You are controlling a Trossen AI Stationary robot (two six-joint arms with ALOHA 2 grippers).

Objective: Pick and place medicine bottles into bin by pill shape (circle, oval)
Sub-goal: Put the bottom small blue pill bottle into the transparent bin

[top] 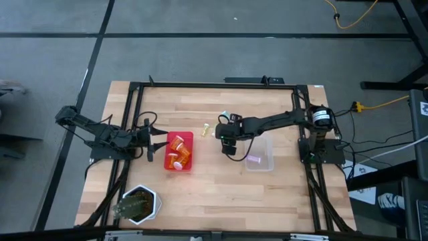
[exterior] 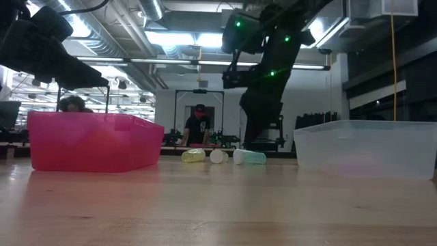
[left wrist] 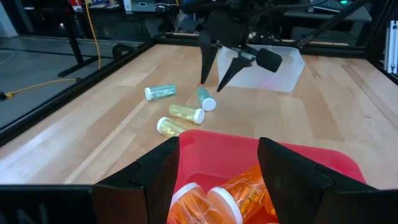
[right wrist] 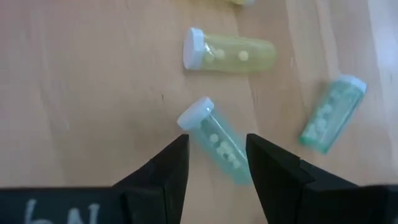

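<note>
Right fingers (right wrist: 214, 165) hang parted over a teal vial (right wrist: 217, 142) lying mid-counter between 2 bins; closing off-centre could roll it into the yellow vial (right wrist: 229, 52) beside it.

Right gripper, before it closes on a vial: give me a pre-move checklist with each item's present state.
1. Right gripper open: ok, a gap shows between its fingers.
2. Target lined up: ok, the teal vial lies partly between the fingers, white cap pointing away from the gripper.
3. Neighbours out of the way: ok, the yellow-green vial and the second teal vial lie apart from the target.
4. Pill shape known: cannot tell, the pills look roundish, but this is not certain.
5. Clear bin reachable: ok, it sits beside the right arm with free space inside.
6. Left gripper out of the path: ok, it hovers at the red bin, fingers open.
</note>
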